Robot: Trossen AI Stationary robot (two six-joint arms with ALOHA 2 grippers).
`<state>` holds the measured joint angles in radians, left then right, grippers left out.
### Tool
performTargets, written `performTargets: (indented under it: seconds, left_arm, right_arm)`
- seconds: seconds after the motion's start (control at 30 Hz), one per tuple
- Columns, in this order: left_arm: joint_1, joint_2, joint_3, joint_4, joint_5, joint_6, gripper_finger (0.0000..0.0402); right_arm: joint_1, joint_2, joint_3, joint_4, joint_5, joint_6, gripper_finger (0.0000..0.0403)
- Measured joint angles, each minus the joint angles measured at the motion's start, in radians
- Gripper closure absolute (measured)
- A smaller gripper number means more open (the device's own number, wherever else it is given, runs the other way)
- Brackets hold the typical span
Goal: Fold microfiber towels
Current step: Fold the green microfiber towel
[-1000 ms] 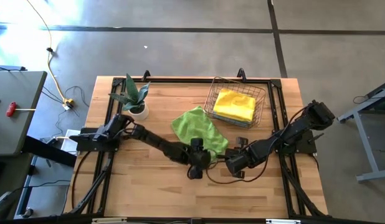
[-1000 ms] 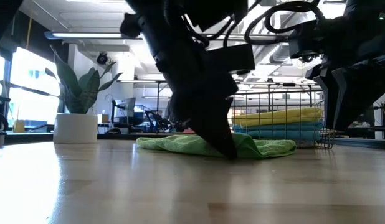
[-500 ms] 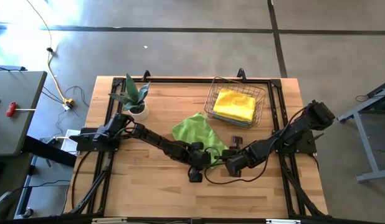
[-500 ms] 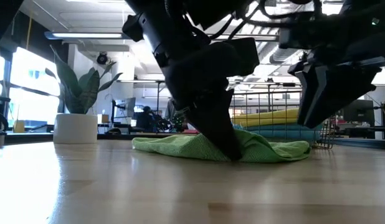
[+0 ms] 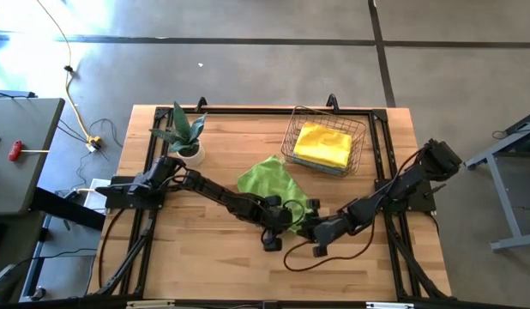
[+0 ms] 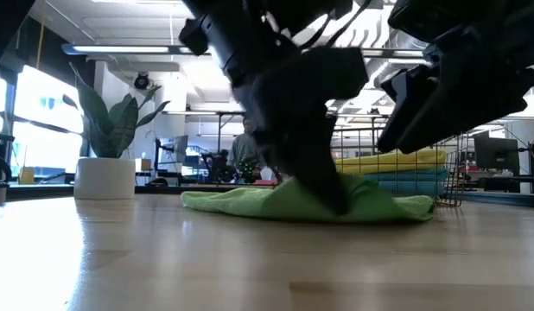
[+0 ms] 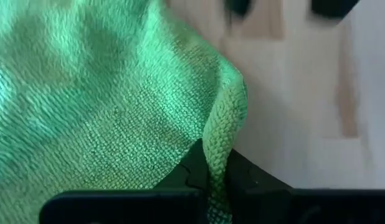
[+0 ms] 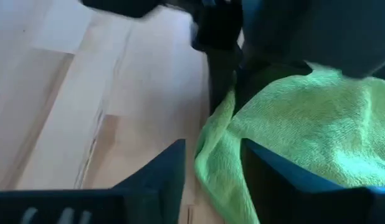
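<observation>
- We look down on a wooden tabletop (image 5: 205,257) with two dark arms meeting near its middle front.
- A lime green towel (image 5: 269,178) lies rumpled at the centre of the tabletop, just in front of a wire basket (image 5: 323,140).
- The basket holds towels already folded: a yellow towel (image 5: 322,144) on top and, in the low view, a teal towel (image 6: 405,184) beneath it.
- The left gripper (image 5: 276,230) is down at the green towel's front edge, its jaws closed on a pinched ridge of the towel's hem, as the left wrist view shows close up.
- The right gripper (image 5: 321,236) is raised just beside it, near the same front edge. Its jaws stand apart, with the towel's edge lying below them.
- A small potted plant (image 5: 186,137) stands well apart at the back left.
- We judge this to be the start of the fold: taking hold of two points on the near edge.
- The next move likely calls for the right jaws to close on the hem, so both arms can lift and spread the cloth flat before folding.
</observation>
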<state>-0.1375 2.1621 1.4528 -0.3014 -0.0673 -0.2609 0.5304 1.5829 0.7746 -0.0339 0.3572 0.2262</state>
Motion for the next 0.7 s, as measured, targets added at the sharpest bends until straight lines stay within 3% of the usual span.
performTargets:
  seconds: [0.23, 0.53, 0.7]
  left_arm:
    - [-0.002, 0.000, 0.076, 0.003, 0.033, 0.005, 0.0398]
    - [-0.004, -0.002, 0.158, -0.075, 0.046, 0.009, 0.0398]
    - [-0.015, -0.002, 0.201, -0.139, 0.059, 0.017, 0.0398]
  right_arm:
    - [0.000, 0.000, -0.038, 0.078, 0.003, 0.055, 0.0214]
    - [0.006, 0.000, -0.038, 0.066, 0.003, 0.135, 0.0210]
    - [0.006, 0.020, -0.038, -0.047, 0.026, 0.213, 0.0210]
